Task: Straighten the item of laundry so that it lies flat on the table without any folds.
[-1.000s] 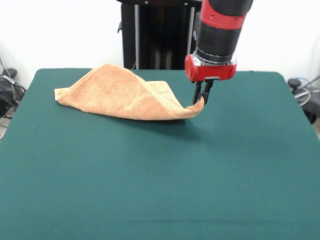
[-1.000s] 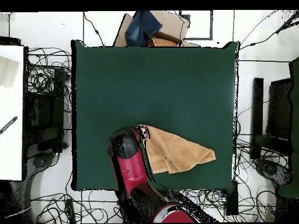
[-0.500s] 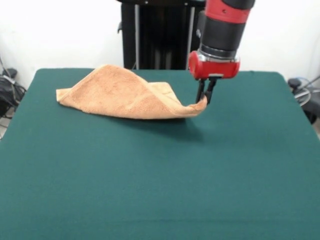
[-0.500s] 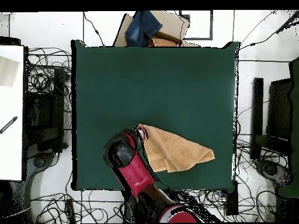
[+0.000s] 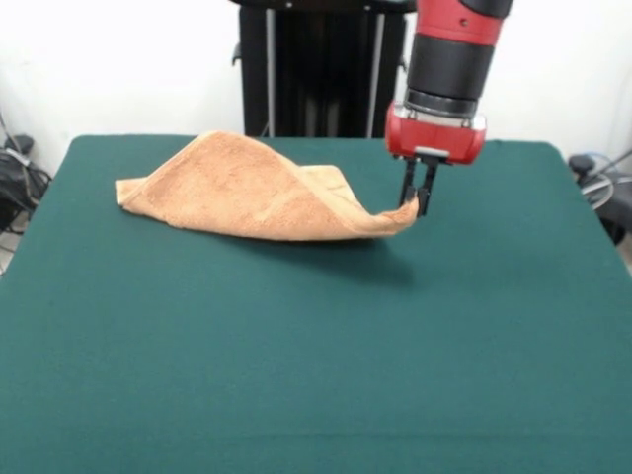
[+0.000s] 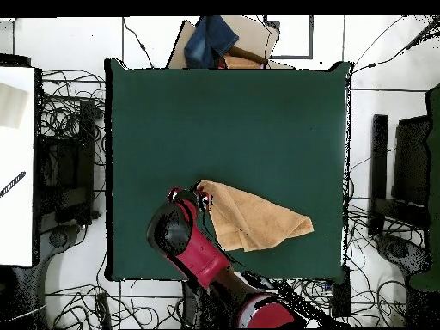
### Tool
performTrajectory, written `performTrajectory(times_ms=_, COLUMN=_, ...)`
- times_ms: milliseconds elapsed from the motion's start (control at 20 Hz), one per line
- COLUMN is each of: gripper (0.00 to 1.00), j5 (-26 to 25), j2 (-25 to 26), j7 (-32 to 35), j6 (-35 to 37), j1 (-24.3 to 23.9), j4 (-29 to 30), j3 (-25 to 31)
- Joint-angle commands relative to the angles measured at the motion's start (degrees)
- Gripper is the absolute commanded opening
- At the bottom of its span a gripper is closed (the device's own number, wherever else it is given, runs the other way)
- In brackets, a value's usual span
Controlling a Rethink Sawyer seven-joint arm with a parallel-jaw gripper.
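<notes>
The green worktop [image 5: 296, 375] is lying mostly bare. In the front view a broad stretch of open felt is running from the towel [image 5: 247, 193] down to the near edge, and more is opening out to the right of the arm, as far as the right-hand edge. The towel is sitting in the far half of the worktop, left of centre in that view, well clear of the left edge and somewhat short of the far edge. In the overhead view it [image 6: 253, 219] is lying in the lower middle of the green surface, near the edge on the robot's side, with wide free room above it and to the left.

The towel is not lying flat. It is rising in a hump, with one layer folded over another, and one end is tapering to a point resting on the felt at the left of the front view. The opposite corner is curling upward, off the surface.

The pincer [image 5: 418, 202] is hanging straight down from the red wrist, its two dark fingers [image 5: 407, 188] drawn close together with only a thin gap showing, and they are pinching that raised corner of the towel. In the overhead view the pincer [image 6: 203, 200] is sitting at the towel's left tip, beside the red and black arm.
</notes>
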Motion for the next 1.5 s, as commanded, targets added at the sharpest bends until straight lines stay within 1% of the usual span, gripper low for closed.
performTrajectory(times_ms=50, gripper=0.00, j5=-4.3, j2=2.9, j7=14.0, j6=-0.9, j1=0.8, j4=-8.2, j3=-2.5)
performTrajectory(times_ms=250, gripper=0.00, j5=-5.5, j2=2.9, j7=17.2, j6=-2.0, j1=2.7, j4=-8.6, j3=-5.1)
performTrajectory(times_ms=500, gripper=0.00, j5=-5.5, j2=3.0, j7=19.1, j6=-4.4, j1=5.2, j4=-9.0, j3=-7.4)
performTrajectory(times_ms=600, gripper=0.00, j5=-4.5, j2=3.2, j7=19.2, j6=-4.7, j1=6.6, j4=-9.3, j3=-8.4)
performTrajectory(times_ms=700, gripper=0.00, j5=-2.6, j2=3.2, j7=17.7, j6=-3.5, j1=7.9, j4=-9.7, j3=-9.4)
performTrajectory(times_ms=800, gripper=0.00, j5=-2.1, j2=3.7, j7=17.6, j6=-3.5, j1=9.0, j4=-10.3, j3=-10.3)
performTrajectory(times_ms=1000, gripper=0.00, j5=-1.8, j2=4.8, j7=20.6, j6=-5.5, j1=11.0, j4=-11.7, j3=-11.5)
performTrajectory(times_ms=1300, gripper=0.00, j5=-2.0, j2=6.7, j7=23.6, j6=-7.0, j1=12.4, j4=-14.0, j3=-12.1)
performTrajectory(times_ms=1500, gripper=0.00, j5=-3.7, j2=7.0, j7=25.3, j6=-7.4, j1=11.9, j4=-14.6, j3=-12.1)
